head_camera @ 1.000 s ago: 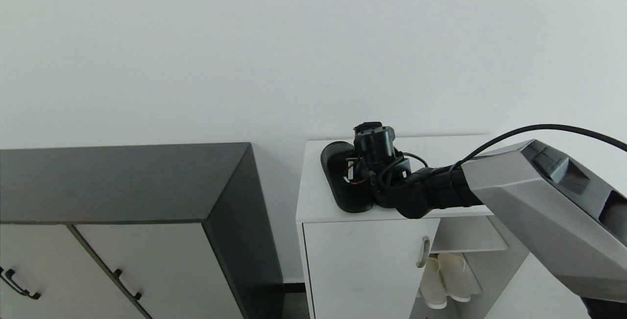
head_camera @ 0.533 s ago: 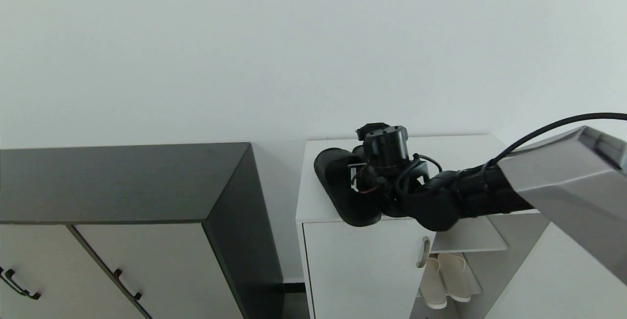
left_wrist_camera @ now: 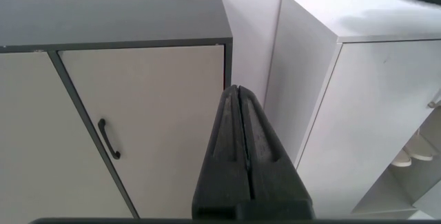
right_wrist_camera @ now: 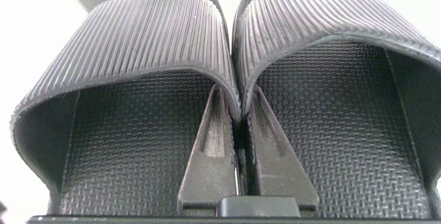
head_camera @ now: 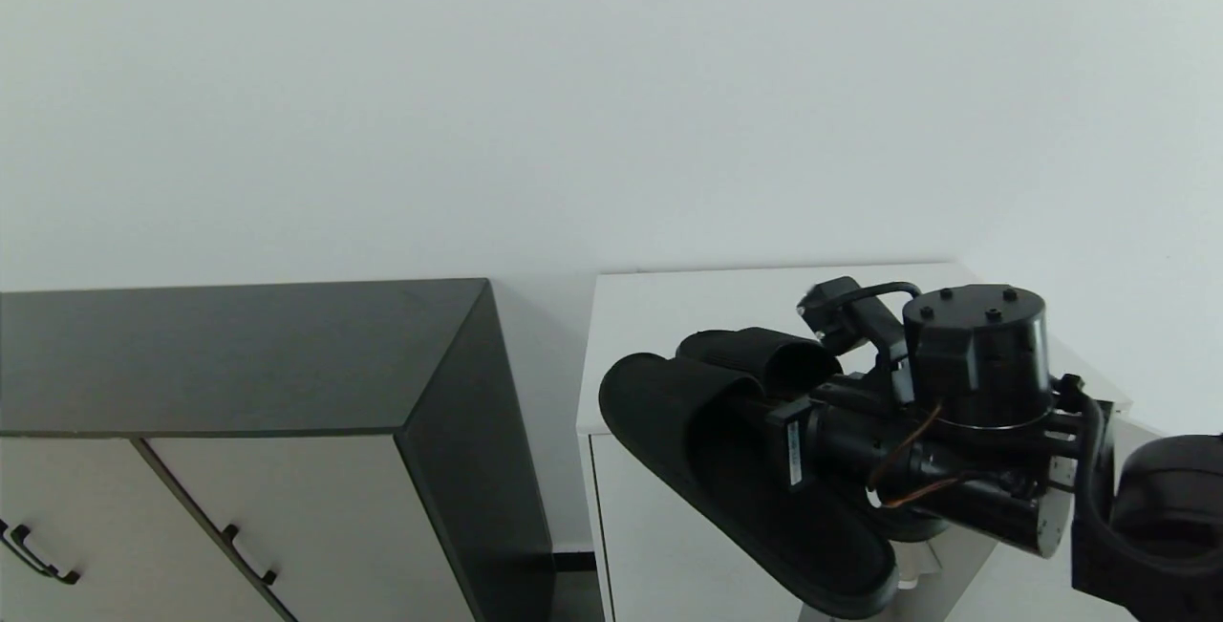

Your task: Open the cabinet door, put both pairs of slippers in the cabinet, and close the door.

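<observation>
- Black slippers [head_camera: 755,450]: both are carried as one bundle in the air, just in front of the cabinet's [head_camera: 659,335] top front edge. They are tilted, with toes up and left and heels low.
- Right hand [right_wrist_camera: 238,114]: clenched on the pair, one finger inside each slipper, with the two inner strap edges pinched between them.
- We judge the step in hand to be carrying the pair down into the open compartment.
- To do it well, we'd keep the pinch tight, since only the strap edges hold the load.
- We'd drop below the top edge before going in, level the soles and enter toes first. We'd let go only once the soles sit on a shelf.
- White pair [left_wrist_camera: 408,156]: already inside the compartment, low down, so we'd stay off it.
- Left hand [left_wrist_camera: 238,96]: clenched on nothing, low before the gap between the dark cabinet [head_camera: 239,354] and the white one, well apart from the slippers.
- Hidden: in the head view the hand and the slippers cover the opening and its shelves.
- The left wrist view cuts the opening at its edge, so we can't tell which shelf is free or where the open door stands.
</observation>
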Controlling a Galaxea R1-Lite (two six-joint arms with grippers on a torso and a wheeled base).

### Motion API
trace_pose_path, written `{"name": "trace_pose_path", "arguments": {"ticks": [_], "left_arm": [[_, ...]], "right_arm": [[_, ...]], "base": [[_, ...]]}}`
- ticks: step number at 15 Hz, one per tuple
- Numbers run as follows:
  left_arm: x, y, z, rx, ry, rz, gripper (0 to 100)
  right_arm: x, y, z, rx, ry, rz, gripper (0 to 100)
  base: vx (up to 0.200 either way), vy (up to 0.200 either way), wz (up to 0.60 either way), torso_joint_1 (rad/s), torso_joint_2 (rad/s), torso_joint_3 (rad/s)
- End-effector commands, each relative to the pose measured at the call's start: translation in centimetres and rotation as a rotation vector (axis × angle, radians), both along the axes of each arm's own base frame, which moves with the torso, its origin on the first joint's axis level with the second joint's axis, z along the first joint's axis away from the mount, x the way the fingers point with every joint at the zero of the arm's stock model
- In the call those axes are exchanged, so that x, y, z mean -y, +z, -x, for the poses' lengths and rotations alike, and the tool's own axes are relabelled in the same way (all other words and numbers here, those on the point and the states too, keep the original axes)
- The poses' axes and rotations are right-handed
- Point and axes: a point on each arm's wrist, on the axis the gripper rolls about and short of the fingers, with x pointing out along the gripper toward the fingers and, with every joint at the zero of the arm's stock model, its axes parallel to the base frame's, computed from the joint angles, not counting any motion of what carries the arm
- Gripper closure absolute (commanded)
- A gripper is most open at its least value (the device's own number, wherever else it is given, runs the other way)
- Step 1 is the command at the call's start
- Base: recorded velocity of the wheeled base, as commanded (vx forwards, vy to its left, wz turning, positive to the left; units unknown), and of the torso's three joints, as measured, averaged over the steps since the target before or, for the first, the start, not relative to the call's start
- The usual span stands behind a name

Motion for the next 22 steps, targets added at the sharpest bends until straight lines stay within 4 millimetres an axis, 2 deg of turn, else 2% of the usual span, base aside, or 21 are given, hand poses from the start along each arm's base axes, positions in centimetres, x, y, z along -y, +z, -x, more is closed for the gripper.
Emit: {"name": "trace_pose_path", "arguments": {"ticks": [1, 4, 12, 22], "left_arm": [[0.0, 0.0, 0.0, -0.002, 0.000, 0.001, 100], [0.0, 0.0, 0.0, 0.001, -0.002, 0.001, 100], [0.0, 0.0, 0.0, -0.001, -0.002, -0.004, 100], [0.0, 0.0, 0.0, -0.001, -0.002, -0.003, 100]], "right_arm": [[0.7, 1.1, 1.5, 0.023, 0.020, -0.024, 100], [0.2, 0.8, 2.3, 0.018, 0.053, -0.018, 100], [0.2, 0.5, 2.3, 0.010, 0.051, -0.011, 100], [0.5, -0.3, 2.0, 0.018, 0.040, -0.021, 100]], "base": [[0.000, 0.000, 0.00, 0.000, 0.00, 0.000], [-0.200, 0.000, 0.00, 0.001, 0.00, 0.002], [-0.200, 0.000, 0.00, 0.002, 0.00, 0.004], [0.000, 0.000, 0.00, 0.000, 0.00, 0.000]]}}
